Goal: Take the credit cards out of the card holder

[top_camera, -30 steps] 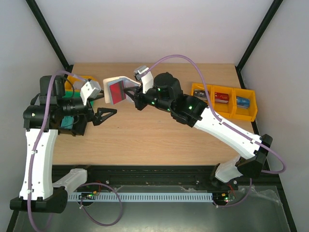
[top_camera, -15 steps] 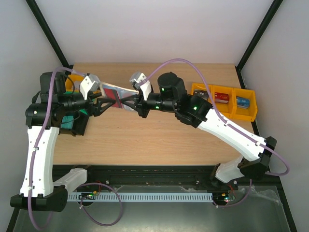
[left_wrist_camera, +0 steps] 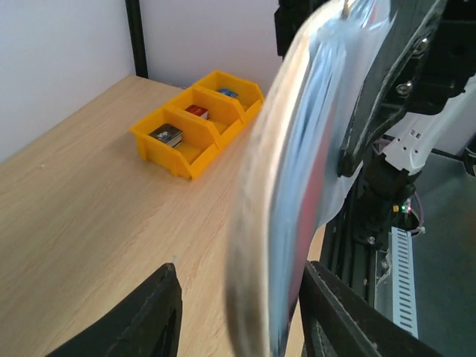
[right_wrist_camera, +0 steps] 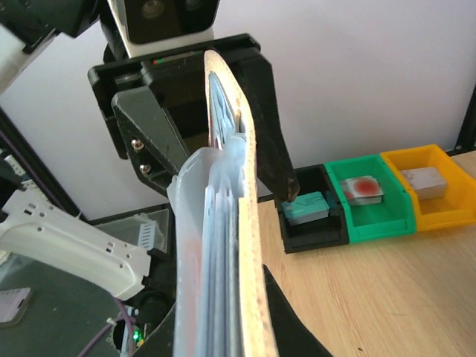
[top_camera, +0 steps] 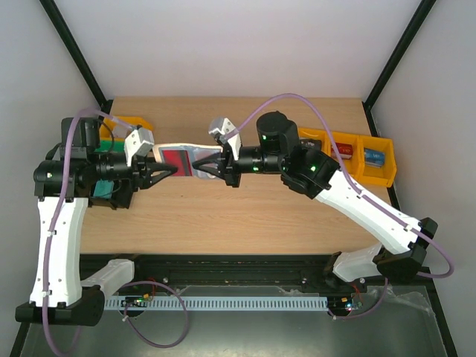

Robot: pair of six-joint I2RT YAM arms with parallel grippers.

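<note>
Midair between the arms, above the pale wooden tabletop (top_camera: 245, 216), right gripper (top_camera: 207, 165) pinches one end of the small beige-grey folding card holder (right_wrist_camera: 251, 253), presenting it edge-on so that left gripper (left_wrist_camera: 239, 297), fingers spread astride the far end, can likely close on the thin red plastic card (top_camera: 177, 161).

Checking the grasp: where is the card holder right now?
In the top view the card holder hangs over the table, left of centre, right gripper shut on its right end, left gripper straddling its left end.
</note>
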